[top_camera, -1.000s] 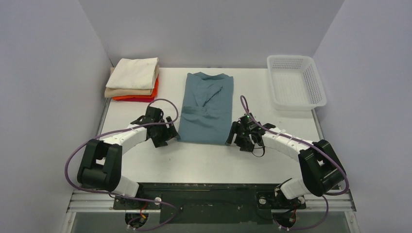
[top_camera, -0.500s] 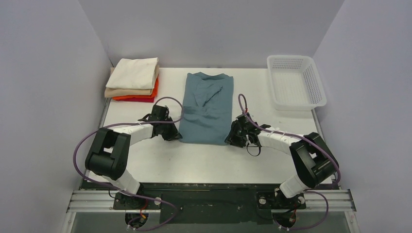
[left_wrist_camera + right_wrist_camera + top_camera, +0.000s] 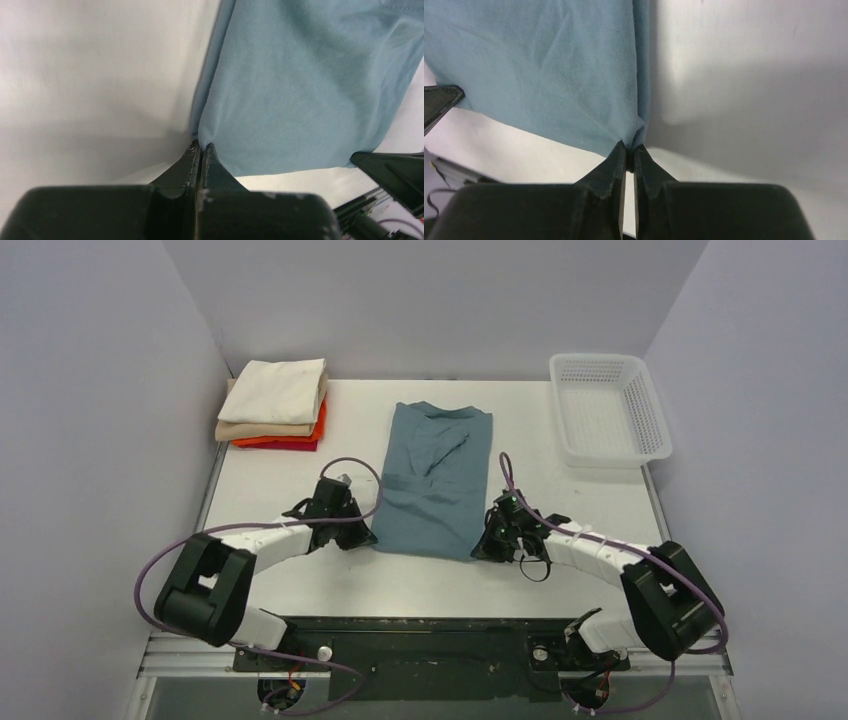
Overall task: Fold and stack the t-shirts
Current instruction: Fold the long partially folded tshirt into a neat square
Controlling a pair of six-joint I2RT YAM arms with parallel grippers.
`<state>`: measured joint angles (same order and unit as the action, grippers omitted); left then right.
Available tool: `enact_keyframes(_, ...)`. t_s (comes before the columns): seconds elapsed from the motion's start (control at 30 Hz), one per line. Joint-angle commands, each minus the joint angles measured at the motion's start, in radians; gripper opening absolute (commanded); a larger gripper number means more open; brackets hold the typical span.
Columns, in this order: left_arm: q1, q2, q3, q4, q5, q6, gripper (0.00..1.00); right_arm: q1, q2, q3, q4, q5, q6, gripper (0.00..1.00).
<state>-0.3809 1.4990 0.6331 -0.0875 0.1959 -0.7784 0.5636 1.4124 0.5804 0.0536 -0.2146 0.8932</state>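
A teal-blue t-shirt [image 3: 435,480], folded into a long strip, lies in the middle of the table with its collar at the far end. My left gripper [image 3: 366,537] is shut on its near left corner [image 3: 202,140], the cloth pinched between the tips. At the near right corner [image 3: 636,134] my right gripper [image 3: 480,549] is shut on the hem in the same way. A stack of folded t-shirts [image 3: 275,405], cream over tan, orange and red, sits at the far left.
A white perforated basket [image 3: 609,407] stands at the far right corner. Grey walls close in the table on three sides. The arms' purple cables loop near each wrist.
Both grippers went from open to shut on the shirt's near corners. The teal shirt has slid toward the near edge and slightly right, and both wrists came nearer too.
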Motion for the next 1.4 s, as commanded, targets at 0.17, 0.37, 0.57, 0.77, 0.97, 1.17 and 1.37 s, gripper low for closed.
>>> enact_keyframes(0.17,-0.178,-0.516,-0.224,-0.406,-0.124,-0.162,0.0,0.116,-0.408,-0.164,-0.372,-0.091,0.071,0.0)
enact_keyframes(0.37,-0.308,-0.853,-0.104,-0.739,-0.149,-0.272,0.0,0.276,-0.705,-0.125,-0.482,-0.16,0.226,0.0)
enact_keyframes(0.57,-0.321,-0.939,0.094,-0.853,-0.186,-0.249,0.0,0.27,-0.783,0.013,-0.537,-0.21,0.237,0.0)
enact_keyframes(0.77,-0.313,-0.802,0.222,-0.737,-0.27,-0.162,0.0,0.068,-0.715,0.153,-0.588,-0.28,0.099,0.0)
enact_keyframes(0.97,-0.194,-0.617,0.293,-0.533,-0.24,-0.075,0.0,-0.073,-0.583,0.251,-0.59,-0.321,-0.039,0.0)
enact_keyframes(1.17,-0.041,-0.467,0.328,-0.374,-0.101,-0.028,0.0,-0.234,-0.462,0.344,-0.594,-0.34,-0.151,0.0)
enact_keyframes(1.37,-0.005,-0.287,0.396,-0.283,-0.084,-0.002,0.0,-0.286,-0.334,0.366,-0.464,-0.354,-0.164,0.0)
